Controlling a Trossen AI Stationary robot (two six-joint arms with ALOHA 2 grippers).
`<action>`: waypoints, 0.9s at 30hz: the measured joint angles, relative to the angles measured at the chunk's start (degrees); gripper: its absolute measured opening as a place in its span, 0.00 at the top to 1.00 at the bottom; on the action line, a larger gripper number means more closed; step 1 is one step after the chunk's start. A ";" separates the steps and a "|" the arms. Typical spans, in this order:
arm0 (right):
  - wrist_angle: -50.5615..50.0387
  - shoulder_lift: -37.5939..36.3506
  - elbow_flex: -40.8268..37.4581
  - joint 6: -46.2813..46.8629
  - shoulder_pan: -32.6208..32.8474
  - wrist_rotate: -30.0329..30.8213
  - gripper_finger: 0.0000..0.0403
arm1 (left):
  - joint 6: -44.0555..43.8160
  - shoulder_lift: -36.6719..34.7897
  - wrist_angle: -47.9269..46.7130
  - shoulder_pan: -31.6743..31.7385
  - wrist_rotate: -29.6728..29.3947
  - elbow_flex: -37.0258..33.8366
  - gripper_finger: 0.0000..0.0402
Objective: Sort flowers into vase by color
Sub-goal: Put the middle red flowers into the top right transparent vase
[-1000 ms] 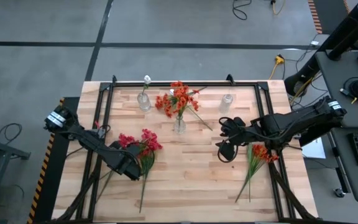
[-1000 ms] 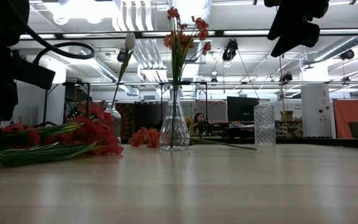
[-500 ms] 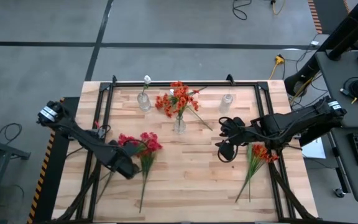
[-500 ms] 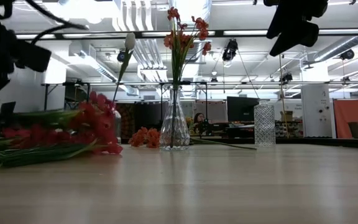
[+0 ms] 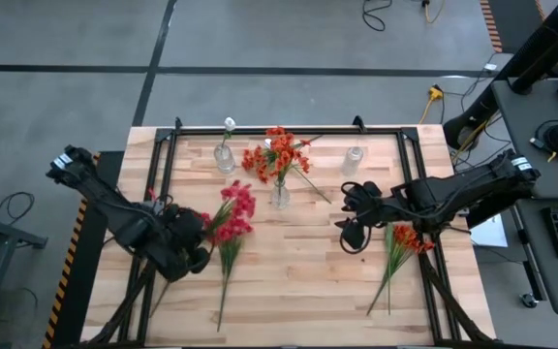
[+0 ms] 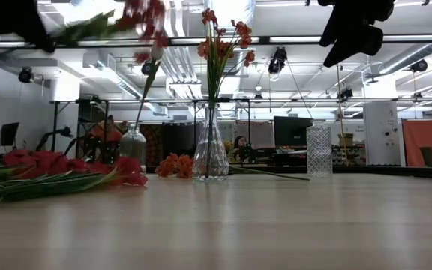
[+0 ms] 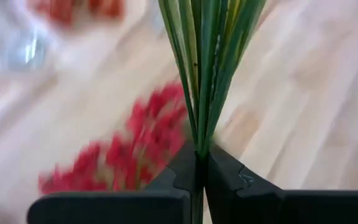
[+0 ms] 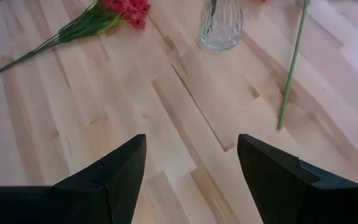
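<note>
My left gripper [image 5: 200, 240] is shut on a crimson-red flower spray [image 5: 233, 206] and holds it up over the table's left half. In the low view its blooms [image 6: 142, 10] are near the top of the picture. More red flowers [image 6: 55, 165] lie flat on the table below it. The middle vase [image 5: 279, 195] holds orange flowers. The left vase [image 5: 225, 158] holds a white one, and the right vase [image 5: 354, 160] stands empty. My right gripper [image 8: 191, 155] hangs open above the table's right half, next to orange flowers [image 5: 405, 238] lying on the wood. My left gripper pinches the spray's bundle of green stems [image 7: 199, 142] between its two fingers, just below where the leaves fan out. The stems run on past the fingertips toward the blooms. The spray is lifted clear of the table and slants upward, bloom end highest.
A loose orange flower with a green stem [image 5: 314, 186] lies behind the middle vase. A black frame [image 5: 260, 130] runs along the table's far edge and down both sides. Bare wood [image 5: 298, 281] lies in the near middle.
My left gripper has risen from the table and tipped upward, carrying one red spray with it. The spray's blooms have swung from table level to high above it. The other red flowers have stayed lying where they were.
</note>
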 joint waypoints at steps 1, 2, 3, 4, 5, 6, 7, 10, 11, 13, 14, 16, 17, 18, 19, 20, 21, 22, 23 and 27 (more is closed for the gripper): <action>0.27 0.00 -0.02 -0.26 0.29 0.66 0.39 | 2.21 -0.04 0.69 -0.92 -2.64 1.12 1.00; 0.68 0.00 -0.06 -0.71 0.74 1.48 0.39 | 4.82 -0.13 1.99 -1.99 -5.83 1.87 1.00; 1.74 0.00 -0.32 -1.15 1.26 2.47 0.39 | 8.06 -0.27 4.19 -3.14 -8.79 2.40 1.00; 3.24 0.00 -0.70 -1.87 1.79 3.40 0.39 | 11.92 -0.40 7.36 -4.27 -11.10 2.62 1.00; 5.01 0.00 -1.20 -2.86 2.38 4.25 0.39 | 16.26 -0.59 11.37 -5.24 -12.74 2.62 1.00; 6.74 0.00 -1.76 -3.92 2.98 4.76 0.39 | 20.79 -0.79 15.71 -6.03 -13.75 2.45 1.00; 9.08 0.02 -2.46 -4.91 3.62 5.59 0.39 | 24.93 -0.99 20.16 -6.64 -14.65 2.06 1.00; 18.99 0.02 -5.29 -9.92 5.40 7.29 0.39 | 37.56 -0.98 32.01 -7.25 -15.85 0.65 1.00; 22.98 0.08 -6.41 -11.75 5.93 7.56 0.39 | 42.09 -0.75 36.20 -7.23 -15.85 0.02 1.00; 33.20 1.10 -8.65 -16.36 6.81 7.63 0.39 | 52.33 -0.52 45.71 -6.95 -14.80 -2.17 1.00; 38.31 1.79 -9.70 -19.32 7.33 7.58 0.39 | 57.01 -0.52 50.79 -6.50 -13.34 -3.58 1.00; 47.10 3.94 -11.26 -24.91 8.27 7.57 0.39 | 65.47 -0.68 62.78 -5.07 -9.95 -7.27 1.00; 51.65 5.30 -11.50 -27.67 8.66 7.56 0.39 | 69.11 -0.91 68.72 -4.32 -8.74 -9.53 1.00; 55.53 6.68 -11.55 -30.56 9.07 7.51 0.39 | 72.79 -1.11 74.82 -3.44 -7.20 -11.92 1.00; 59.33 8.13 -11.61 -33.55 9.48 7.56 0.39 | 75.78 -1.15 80.71 -2.32 -4.98 -14.01 1.00; 64.02 9.71 -11.63 -36.56 9.70 7.56 0.39 | 77.78 -1.04 86.74 -1.13 -2.53 -16.29 1.00; 68.90 11.20 -11.61 -39.50 9.86 7.45 0.39 | 78.55 -0.82 91.31 -0.07 -0.92 -18.23 1.00; 72.53 12.45 -11.61 -41.86 10.09 7.44 0.39 | 78.63 -0.48 94.46 0.98 -0.10 -19.87 1.00; 76.42 13.79 -11.61 -43.73 10.10 7.44 0.39 | 78.10 0.05 96.63 2.04 0.28 -21.25 1.00; 84.92 17.35 -10.35 -47.80 10.04 7.48 0.39 | 76.12 1.88 100.42 4.15 0.26 -24.63 1.00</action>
